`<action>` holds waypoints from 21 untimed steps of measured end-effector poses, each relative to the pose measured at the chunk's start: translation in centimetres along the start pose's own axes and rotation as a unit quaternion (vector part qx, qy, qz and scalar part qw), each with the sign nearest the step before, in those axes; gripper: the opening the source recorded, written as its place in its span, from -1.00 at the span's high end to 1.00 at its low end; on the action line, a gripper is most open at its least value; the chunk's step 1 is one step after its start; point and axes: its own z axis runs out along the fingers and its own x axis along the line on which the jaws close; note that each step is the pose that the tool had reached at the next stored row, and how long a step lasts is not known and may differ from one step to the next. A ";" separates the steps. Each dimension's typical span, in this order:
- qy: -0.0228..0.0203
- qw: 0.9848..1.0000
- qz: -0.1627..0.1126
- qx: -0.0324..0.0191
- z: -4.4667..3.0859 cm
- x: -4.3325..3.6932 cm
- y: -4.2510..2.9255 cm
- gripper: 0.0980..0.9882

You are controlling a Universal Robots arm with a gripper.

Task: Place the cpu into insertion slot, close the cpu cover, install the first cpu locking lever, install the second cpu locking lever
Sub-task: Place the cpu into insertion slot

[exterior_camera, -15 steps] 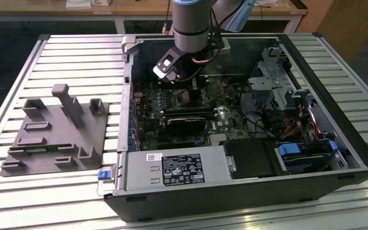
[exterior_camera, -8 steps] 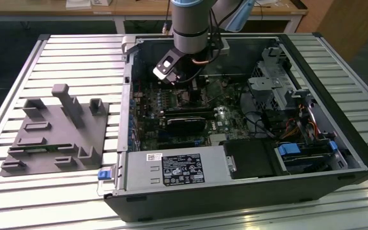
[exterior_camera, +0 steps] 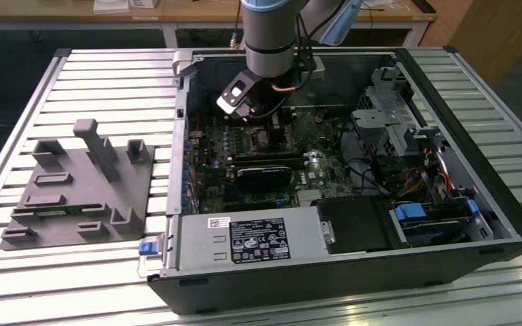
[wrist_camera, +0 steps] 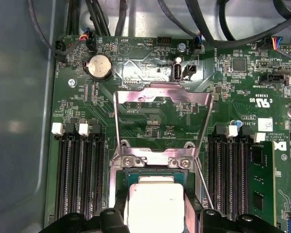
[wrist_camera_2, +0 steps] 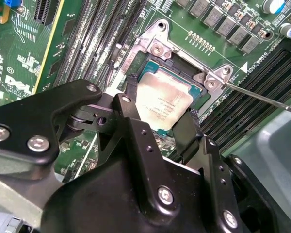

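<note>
On the table (exterior_camera: 107, 68), at the exterior view's left, a grey fixture (exterior_camera: 75, 190) sits apart. To its right the arm reaches into the open case (exterior_camera: 352, 272), with the gripper (exterior_camera: 259, 125) low over the motherboard. In the second wrist view the jaws are closed on the cpu (wrist_camera_2: 165, 99) — one on each opposite edge, the chip flat and squarely between them, down at the slot (wrist_camera: 155, 174); I can't tell whether it is fully seated. The cover (wrist_camera: 160, 92) stands tipped open beyond, with a thin lever (wrist_camera_2: 262, 97) beside it — unlatched.

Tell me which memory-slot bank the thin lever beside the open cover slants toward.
The bank farther from the grey wall: the lever slants out toward its side; another thin lever slants out over the other bank.
</note>
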 end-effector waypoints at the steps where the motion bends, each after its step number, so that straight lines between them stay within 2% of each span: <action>1: 0.000 1.000 0.000 0.000 0.02 0.00 -0.01 0.01; 8: 0.001 1.000 0.000 0.000 0.05 0.02 -0.01 0.01; 10: 0.001 1.000 0.000 0.000 0.07 0.03 -0.01 -0.01; 11: 0.001 1.000 0.000 0.000 0.07 0.02 -0.01 -0.15; 15: 0.000 1.000 0.000 0.000 0.04 0.01 -0.01 -0.15; 21: 0.000 1.000 0.000 0.000 -0.69 0.01 0.05 -0.15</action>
